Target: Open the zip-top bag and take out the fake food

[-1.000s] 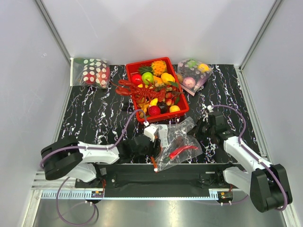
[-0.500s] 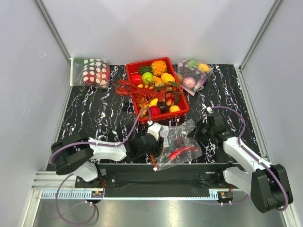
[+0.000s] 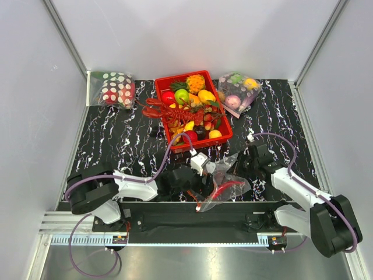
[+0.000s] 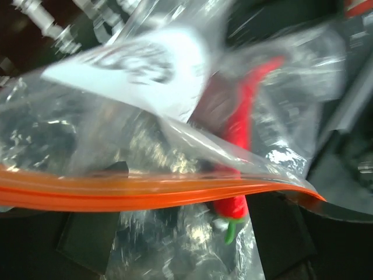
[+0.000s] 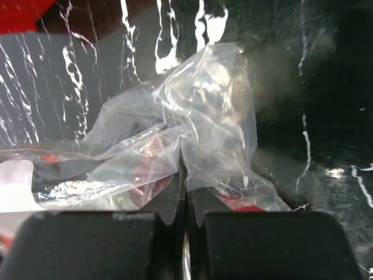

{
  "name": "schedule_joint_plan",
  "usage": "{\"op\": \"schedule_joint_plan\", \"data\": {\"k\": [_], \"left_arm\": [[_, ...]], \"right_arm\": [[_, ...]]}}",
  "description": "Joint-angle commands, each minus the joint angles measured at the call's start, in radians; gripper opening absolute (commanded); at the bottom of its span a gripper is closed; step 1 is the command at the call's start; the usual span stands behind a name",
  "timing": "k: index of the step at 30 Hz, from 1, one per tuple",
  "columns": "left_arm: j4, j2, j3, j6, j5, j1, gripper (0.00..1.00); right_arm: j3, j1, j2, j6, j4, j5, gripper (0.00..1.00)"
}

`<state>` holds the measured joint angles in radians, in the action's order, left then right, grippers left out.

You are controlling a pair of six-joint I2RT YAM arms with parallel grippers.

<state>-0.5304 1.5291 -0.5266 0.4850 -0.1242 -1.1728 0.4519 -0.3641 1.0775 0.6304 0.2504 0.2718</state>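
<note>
Two claws: left claw (image 4: 186, 242) spread wider, right claw (image 5: 185, 224) closed onto bag (image 5: 204, 116).
Bag: bunched tighter.
Label (image 4: 140, 64): writing blurred.

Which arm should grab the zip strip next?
The left arm. Its jaws stand open under the orange zip strip, which runs across both fingers. The right arm has its jaws shut on the bag, away from the strip, anchoring it.

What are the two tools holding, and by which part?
The right tool pinches the zip-top bag by a fold of its clear plastic. The left tool is open at the orange zip strip, holding nothing.
</note>
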Motion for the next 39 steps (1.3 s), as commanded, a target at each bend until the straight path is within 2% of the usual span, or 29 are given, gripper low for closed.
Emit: {"op": "schedule_joint_plan", "data": {"k": [1,9,23,30,39], "left_arm": [[-0.210,-0.009,-0.001,-0.033,0.052,-0.005,0.87],[-0.198,0.078,-0.049,-0.036,0.057,-0.005,0.89],[-0.099,0.160,-0.136,-0.078,-0.058,-0.013,0.89],[-0.039,0.171,-0.150,-0.086,-0.084,-0.013,0.84],[-0.025,0.158,-0.102,-0.092,-0.111,-0.011,0.63]], "right_arm": [[-0.008,-0.039,0.021,0.022,-0.048,-0.023,0.00],[-0.021,-0.084,0.042,0.058,-0.096,-0.011,0.00],[-0.064,-0.088,-0.010,0.080,-0.114,0.041,0.00],[-0.078,-0.088,-0.063,0.084,-0.083,0.032,0.00],[-0.068,-0.088,-0.062,0.091,-0.089,0.030,0.00]]}}
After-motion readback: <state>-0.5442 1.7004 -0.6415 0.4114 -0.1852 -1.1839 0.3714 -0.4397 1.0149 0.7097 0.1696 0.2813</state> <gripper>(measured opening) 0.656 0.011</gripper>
